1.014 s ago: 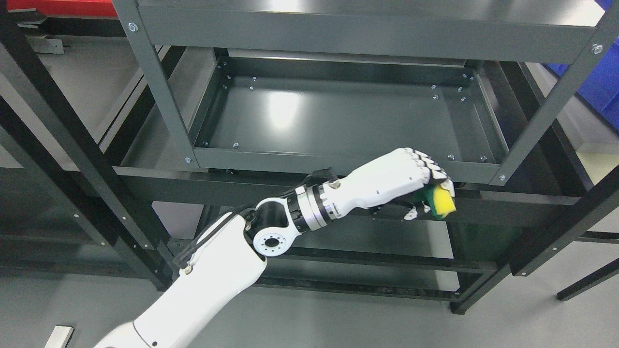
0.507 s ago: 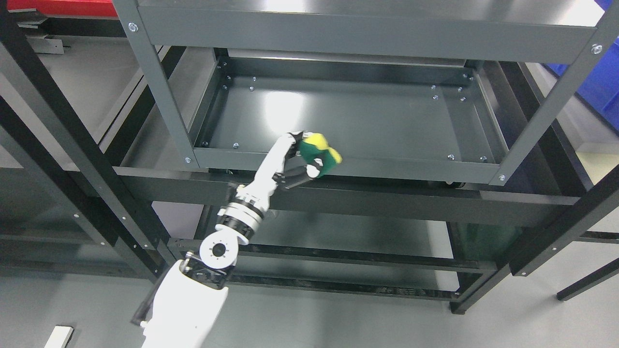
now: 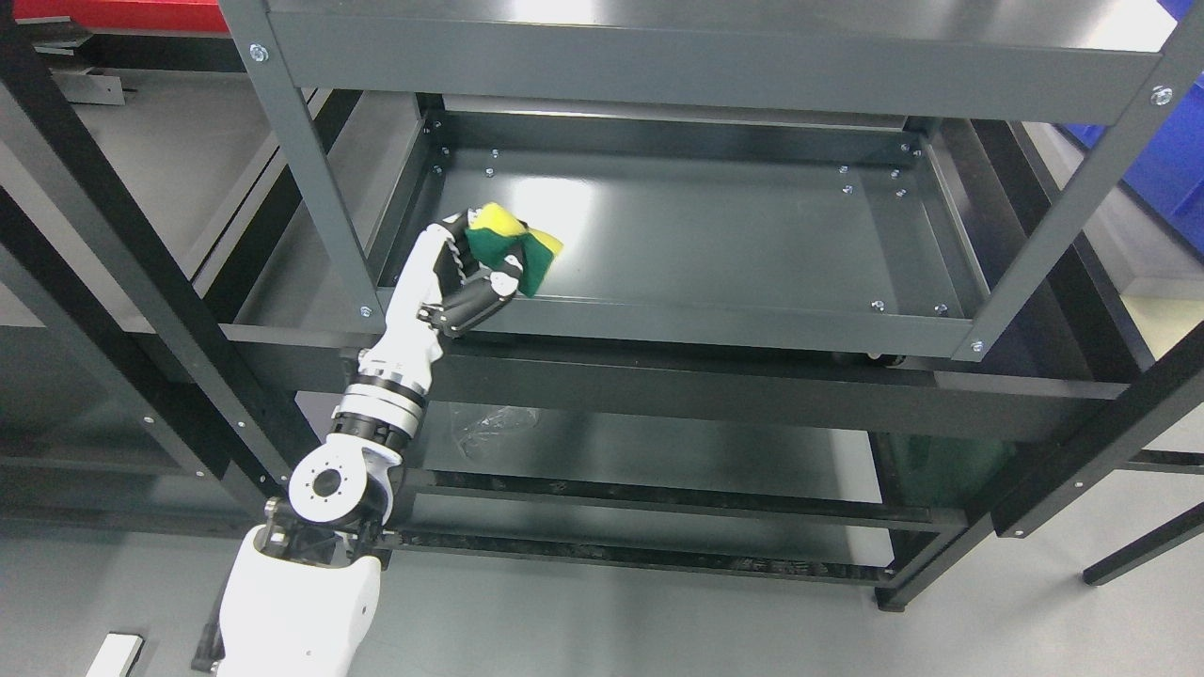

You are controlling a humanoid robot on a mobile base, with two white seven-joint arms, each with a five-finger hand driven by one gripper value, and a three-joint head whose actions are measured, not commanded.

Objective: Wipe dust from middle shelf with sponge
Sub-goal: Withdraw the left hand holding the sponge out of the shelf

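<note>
Robot's left hand [image 3: 461,268], fingers curled tight on green-yellow sponge [image 3: 513,246], reaches mid shelf [image 3: 715,235] front-left corner; best w/ sponge flat, steady pressure.

Yellow-and-green sponge [image 3: 508,246], white arm [image 3: 395,348], glossy dark grey shelf [image 3: 715,235] (blue, perhaps bins [image 3: 1171,160], far right).
</note>
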